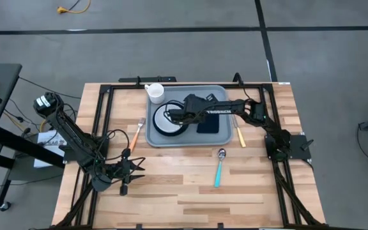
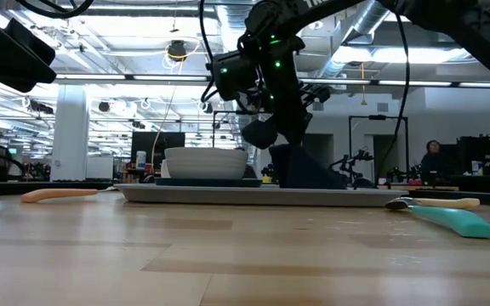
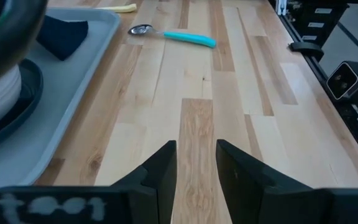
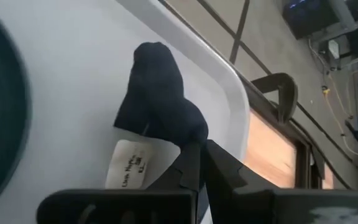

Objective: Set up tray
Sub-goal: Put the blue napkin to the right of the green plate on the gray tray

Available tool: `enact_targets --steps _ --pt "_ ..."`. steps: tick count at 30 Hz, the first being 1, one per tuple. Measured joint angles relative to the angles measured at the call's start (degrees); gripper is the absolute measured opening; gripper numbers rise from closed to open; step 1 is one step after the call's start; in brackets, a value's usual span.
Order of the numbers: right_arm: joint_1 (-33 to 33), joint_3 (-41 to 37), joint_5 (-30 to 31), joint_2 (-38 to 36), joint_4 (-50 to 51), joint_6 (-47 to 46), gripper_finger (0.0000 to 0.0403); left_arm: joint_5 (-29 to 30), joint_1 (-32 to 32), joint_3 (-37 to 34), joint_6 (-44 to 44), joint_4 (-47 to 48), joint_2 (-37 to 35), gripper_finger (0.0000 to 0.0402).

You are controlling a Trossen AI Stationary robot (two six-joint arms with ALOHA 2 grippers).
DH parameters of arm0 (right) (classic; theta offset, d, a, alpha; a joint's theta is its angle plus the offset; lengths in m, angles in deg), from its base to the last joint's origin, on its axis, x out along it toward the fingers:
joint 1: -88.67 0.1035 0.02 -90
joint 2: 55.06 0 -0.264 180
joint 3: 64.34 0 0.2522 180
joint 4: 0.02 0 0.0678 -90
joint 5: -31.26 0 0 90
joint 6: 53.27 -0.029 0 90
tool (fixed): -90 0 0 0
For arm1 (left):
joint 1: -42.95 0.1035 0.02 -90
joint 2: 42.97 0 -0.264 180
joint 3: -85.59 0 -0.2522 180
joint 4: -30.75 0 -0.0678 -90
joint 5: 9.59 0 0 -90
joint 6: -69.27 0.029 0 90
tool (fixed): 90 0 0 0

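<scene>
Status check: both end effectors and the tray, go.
Right end effector over tray, shut on navy napkin. Left end effector open, parked at table's left front. Plate and bowl on tray; spoon still off it.

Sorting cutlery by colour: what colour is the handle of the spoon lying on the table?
Teal. The spoon shows best in the left wrist view, with a metal bowl.

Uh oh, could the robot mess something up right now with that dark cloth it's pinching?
Maybe. The right claw is shut on the napkin, which hangs bunched over the tray. It might land crumpled instead of flat. It's also close to the plate and bowl, so the arm could bump them. The left claw waits far off, open.
</scene>
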Motion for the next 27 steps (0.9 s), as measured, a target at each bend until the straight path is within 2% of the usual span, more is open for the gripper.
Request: enact_targets --steps 3,8,13,27 --pt "-0.08 0.0 -2.23 -0.01 -0.66 -0.35 0.0 0.02 0.02 0.0 -0.03 0.01 0.0 0.01" --pt "-1.05 0.0 -11.15 -0.01 -2.01 1.73 0.0 -0.01 0.02 0.0 -0.33 -0.01 0.0 0.01" --pt "-0.49 0.0 -11.56 -0.01 -2.0 1.86 0.0014 -0.02 0.02 0.0 -0.38 -0.01 0.0 0.01" --pt "2.36 0.0 -16.95 -0.01 -3.3 8.48 0.0179 -0.04 0.0 0.0 -0.43 0.02 0.0 0.01"
